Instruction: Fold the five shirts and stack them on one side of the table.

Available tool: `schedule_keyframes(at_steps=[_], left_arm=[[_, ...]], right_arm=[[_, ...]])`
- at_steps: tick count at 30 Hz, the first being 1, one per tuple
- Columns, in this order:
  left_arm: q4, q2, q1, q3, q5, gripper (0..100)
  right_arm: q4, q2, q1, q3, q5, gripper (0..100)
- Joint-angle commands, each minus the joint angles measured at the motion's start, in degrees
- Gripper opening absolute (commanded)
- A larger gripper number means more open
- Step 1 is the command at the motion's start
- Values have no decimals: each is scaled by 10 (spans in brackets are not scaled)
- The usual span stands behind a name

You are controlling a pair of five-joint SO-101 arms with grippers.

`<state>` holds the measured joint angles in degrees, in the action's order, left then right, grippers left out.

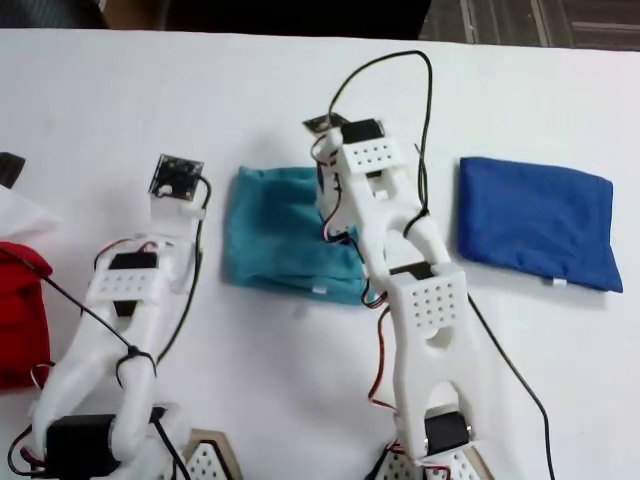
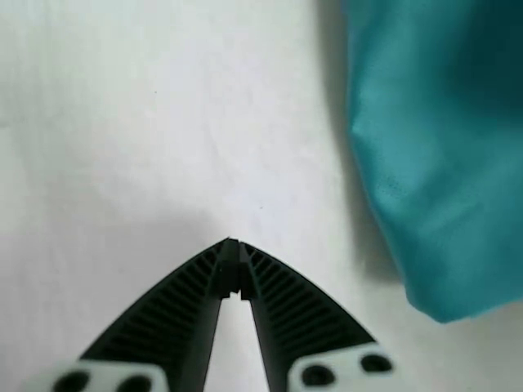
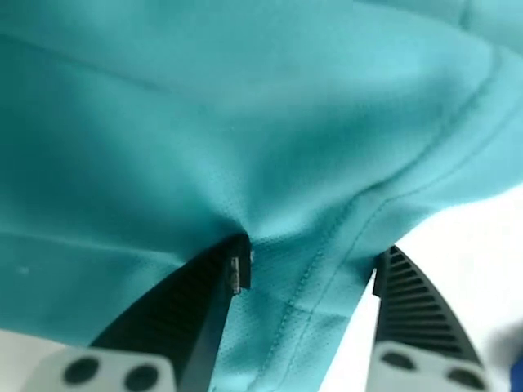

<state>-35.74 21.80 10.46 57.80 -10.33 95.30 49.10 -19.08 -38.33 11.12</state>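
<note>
1. Table (image 1: 300, 90), far left edge: we note a red shirt (image 1: 20, 310), partly cut off by the frame. We cannot tell whether it is folded.
2. Left gripper (image 2: 231, 245): its jaws are together with nothing between them. It hangs over bare table just beside the teal shirt's near edge, not touching it.
3. Teal shirt (image 1: 275, 240): it lies mid-table as a rough rectangle, its cloth puckered on the side under the right arm. We judge this to be the shirt in hand, part-folded and not yet tidy.
4. Right gripper (image 3: 310, 269): it sits low on the teal shirt. Its jaws are apart, and a stitched hem and a ridge of cloth run between them. The cloth bunches against one fingertip, but we see no clamp on it yet.
5. Blue shirt (image 1: 535, 220): it lies at the right, well apart from the teal one. It is a flat, neat rectangle and looks folded to us.
6. Our reading is that folding is under way and stacking has not begun, since the shirts lie apart. The next move calls for the right jaws to close on the hem. The whole teal shirt should then be slid left across the table, staying flat.
</note>
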Motion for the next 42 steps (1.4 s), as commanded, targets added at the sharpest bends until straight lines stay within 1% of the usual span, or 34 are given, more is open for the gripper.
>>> schedule_keyframes(at_steps=[1,4,8,12,16,23,25,28,29,31,33,36,40,42], left_arm=[[9,0,4,-5,4,26],[8,1,4,-5,4,26],[7,4,4,-6,4,26],[7,4,4,-6,4,26],[7,4,4,-5,4,26],[7,4,4,-6,4,26],[7,4,4,-6,4,26],[7,4,4,-6,4,26],[7,4,4,-6,4,26],[7,4,4,-6,4,26],[7,4,4,-6,4,26],[7,4,4,-6,4,26],[7,4,4,-6,4,26],[7,4,4,-6,4,26]], right_arm=[[-3,-1,6,2,4,257],[-4,31,7,2,-17,257],[-2,50,-2,-3,-24,257],[7,55,-27,-20,-18,257],[7,51,-52,-20,7,257],[12,56,-60,-24,11,249],[20,56,-61,-24,12,200],[21,56,-75,-24,55,46],[22,56,-82,-24,62,9],[24,51,-98,-24,62,36],[24,50,-114,-27,66,19],[24,49,-130,-29,67,22],[24,29,-112,-28,74,22],[24,0,-94,-28,106,22]])
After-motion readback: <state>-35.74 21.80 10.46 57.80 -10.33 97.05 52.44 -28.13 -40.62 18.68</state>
